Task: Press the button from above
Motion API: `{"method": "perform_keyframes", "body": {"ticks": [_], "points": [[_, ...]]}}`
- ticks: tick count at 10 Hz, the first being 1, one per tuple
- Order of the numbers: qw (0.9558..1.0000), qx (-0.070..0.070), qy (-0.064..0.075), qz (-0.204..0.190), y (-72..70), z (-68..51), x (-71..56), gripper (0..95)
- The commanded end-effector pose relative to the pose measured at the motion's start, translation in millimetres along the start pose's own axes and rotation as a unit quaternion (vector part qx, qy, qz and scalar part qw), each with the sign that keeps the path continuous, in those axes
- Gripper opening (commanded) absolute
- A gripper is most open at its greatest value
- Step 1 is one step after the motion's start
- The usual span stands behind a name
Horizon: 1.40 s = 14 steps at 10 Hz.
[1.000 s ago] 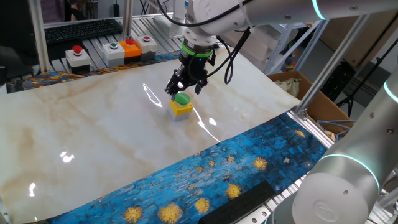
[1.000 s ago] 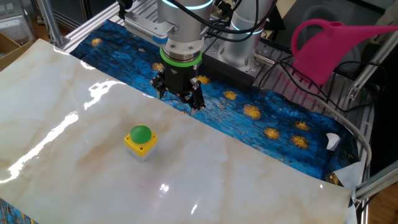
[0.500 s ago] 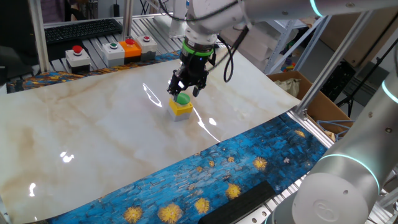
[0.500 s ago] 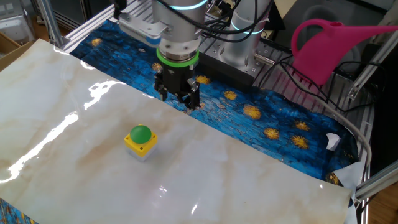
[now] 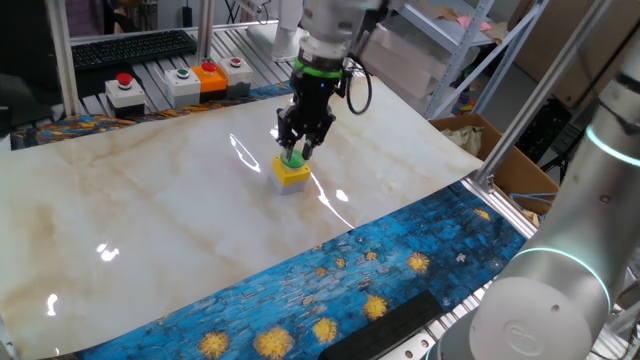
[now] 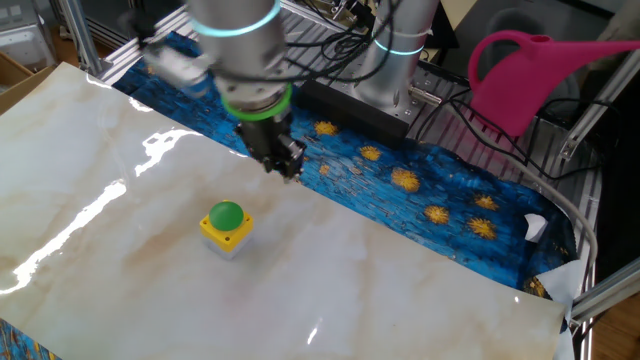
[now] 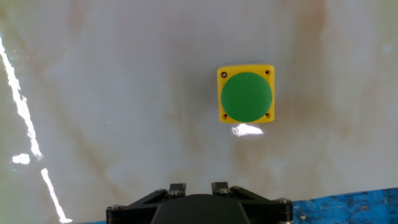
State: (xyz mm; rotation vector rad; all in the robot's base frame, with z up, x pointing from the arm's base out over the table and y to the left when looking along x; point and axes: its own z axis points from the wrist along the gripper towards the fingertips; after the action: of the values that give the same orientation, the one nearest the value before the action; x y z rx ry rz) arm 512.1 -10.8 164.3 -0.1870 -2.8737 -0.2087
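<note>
The button (image 5: 295, 157) is a round green dome on a small yellow cube box (image 5: 291, 175) that stands on the marble-patterned table top (image 5: 150, 210). It also shows in the other fixed view (image 6: 226, 215) and in the hand view (image 7: 247, 96), right of centre. My gripper (image 5: 300, 140) hangs above the table beside the button, toward the blue cloth edge, apart from it (image 6: 284, 166). In the hand view the two fingertips (image 7: 177, 186) show at the bottom edge with a gap between them and nothing in it.
Grey-white boxes with red and green buttons (image 5: 125, 88) and an orange box (image 5: 210, 75) stand at the far edge. A blue starry cloth (image 6: 420, 190) borders the marble. A pink watering can (image 6: 530, 70) and a cardboard box (image 5: 500, 150) sit off the table.
The arm has swung and turned the gripper about its vertical axis. The gripper has moved a little toward the button. The button has not moved.
</note>
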Motion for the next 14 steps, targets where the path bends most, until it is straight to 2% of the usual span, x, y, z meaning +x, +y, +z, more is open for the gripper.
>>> {"method": "perform_keyframes", "body": {"ticks": [1, 2, 5, 7, 9, 12, 14], "points": [[0.9996, 0.026, -0.003, -0.008, -3.5, -1.8, -0.6, 0.0], [0.9996, 0.027, -0.003, -0.006, -3.6, -2.4, -0.4, 0.0], [0.9991, 0.041, -0.006, -0.006, -3.7, -2.6, -0.3, 0.0], [0.9992, 0.038, -0.006, 0.0, -4.0, -2.7, -0.5, 0.0], [0.9988, 0.044, -0.017, -0.013, -4.1, -2.9, -0.4, 0.0], [0.9966, 0.069, -0.036, -0.027, -4.3, -3.3, -0.7, 0.0], [0.9961, 0.074, -0.039, -0.029, -4.9, -3.3, -1.9, 0.0]]}}
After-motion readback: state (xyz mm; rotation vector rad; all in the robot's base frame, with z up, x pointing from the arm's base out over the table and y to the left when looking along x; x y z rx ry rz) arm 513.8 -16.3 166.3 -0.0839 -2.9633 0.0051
